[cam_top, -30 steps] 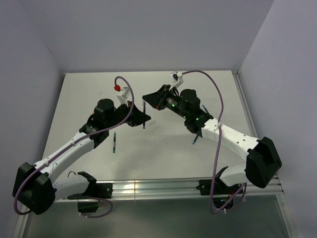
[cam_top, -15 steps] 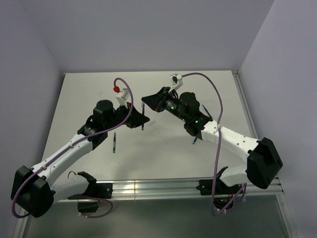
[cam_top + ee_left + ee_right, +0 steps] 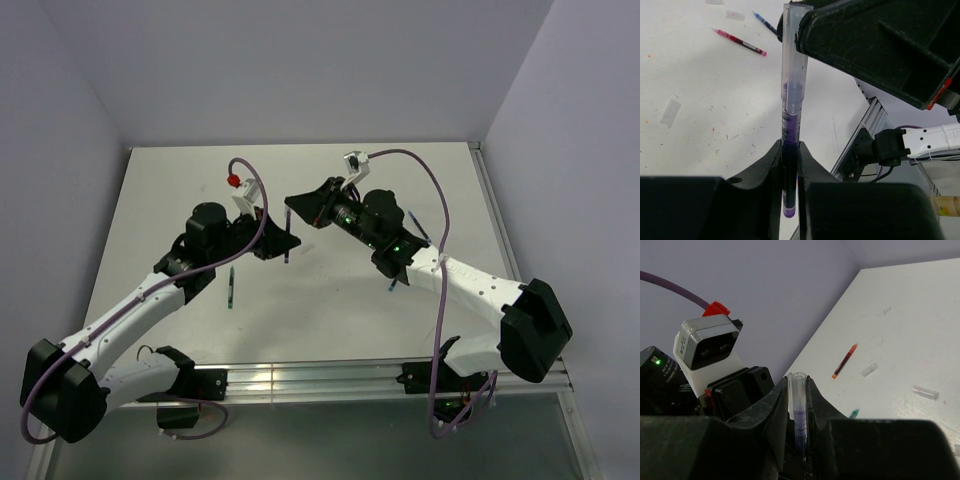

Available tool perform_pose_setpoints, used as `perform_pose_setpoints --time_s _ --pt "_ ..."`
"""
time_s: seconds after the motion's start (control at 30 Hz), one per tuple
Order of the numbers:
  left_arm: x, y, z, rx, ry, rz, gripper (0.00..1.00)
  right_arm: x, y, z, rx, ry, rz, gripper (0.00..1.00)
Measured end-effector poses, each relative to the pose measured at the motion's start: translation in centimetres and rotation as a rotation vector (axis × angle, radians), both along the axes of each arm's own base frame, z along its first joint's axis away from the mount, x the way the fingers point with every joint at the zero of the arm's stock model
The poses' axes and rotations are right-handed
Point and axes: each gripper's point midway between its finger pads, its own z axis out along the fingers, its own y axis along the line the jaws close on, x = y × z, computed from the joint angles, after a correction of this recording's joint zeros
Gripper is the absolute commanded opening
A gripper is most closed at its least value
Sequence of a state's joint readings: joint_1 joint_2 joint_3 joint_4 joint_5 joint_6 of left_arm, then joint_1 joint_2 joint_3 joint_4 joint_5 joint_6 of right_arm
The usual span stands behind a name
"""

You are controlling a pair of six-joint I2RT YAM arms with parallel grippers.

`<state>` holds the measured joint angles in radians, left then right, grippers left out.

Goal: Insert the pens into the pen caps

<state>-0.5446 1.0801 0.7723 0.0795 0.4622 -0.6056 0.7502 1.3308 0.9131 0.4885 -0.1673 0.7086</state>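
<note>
My left gripper (image 3: 790, 148) is shut on a dark purple-blue pen (image 3: 789, 170), held upright. Its tip sits inside a pale translucent pen cap (image 3: 793, 55). My right gripper (image 3: 798, 382) is shut on that cap (image 3: 798, 390), and the purple pen tip (image 3: 800, 427) shows through it. In the top view the left gripper (image 3: 282, 244) and right gripper (image 3: 299, 207) meet above the table's middle with the pen (image 3: 288, 238) between them. Loose on the table lie a red pen (image 3: 739, 42), a blue pen (image 3: 764, 22) and spare caps (image 3: 670, 111).
A green-tipped pen (image 3: 231, 288) lies by the left arm, and a blue pen (image 3: 395, 284) pokes out from under the right arm. The right wrist view shows a red-orange pen (image 3: 845, 361), two caps (image 3: 869, 370) (image 3: 925, 392) and a green pen tip (image 3: 854, 413). Walls border the table.
Both grippers have shifted slightly left together, still joined at the pen and cap. Nothing was let go.
</note>
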Motion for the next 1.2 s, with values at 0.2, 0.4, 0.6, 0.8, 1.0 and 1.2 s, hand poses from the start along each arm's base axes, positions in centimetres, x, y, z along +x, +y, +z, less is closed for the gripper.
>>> perform_pose_setpoints --time_s 0.2,0.4,0.6,0.8,1.0,1.2 --pt "-0.2 0.2 -0.3 0.013 0.013 0.003 0.0 -0.3 0.2 -0.4 -0.002 0.003 0.002 0.0" --pt "-0.4 0.4 -0.8 0.03 0.024 0.001 0.0 -0.5 0.2 -0.9 -0.004 0.011 0.006 0.0" --pt "-0.5 0.4 -0.9 0.032 0.027 -0.002 0.0 -0.5 0.2 -1.0 -0.006 0.014 -0.006 0.0" --pt "-0.2 0.1 -1.0 0.036 0.047 -0.016 0.28 -0.1 0.2 -0.8 -0.047 0.04 -0.029 0.0" --pt "2.3 1.6 2.1 0.002 -0.039 0.096 0.55 -1.1 1.0 -1.7 -0.126 0.133 0.049 0.0" --pt "2.0 3.2 5.0 -0.026 -0.122 0.168 0.58 2.3 0.9 -2.0 -0.204 0.203 0.025 0.0"
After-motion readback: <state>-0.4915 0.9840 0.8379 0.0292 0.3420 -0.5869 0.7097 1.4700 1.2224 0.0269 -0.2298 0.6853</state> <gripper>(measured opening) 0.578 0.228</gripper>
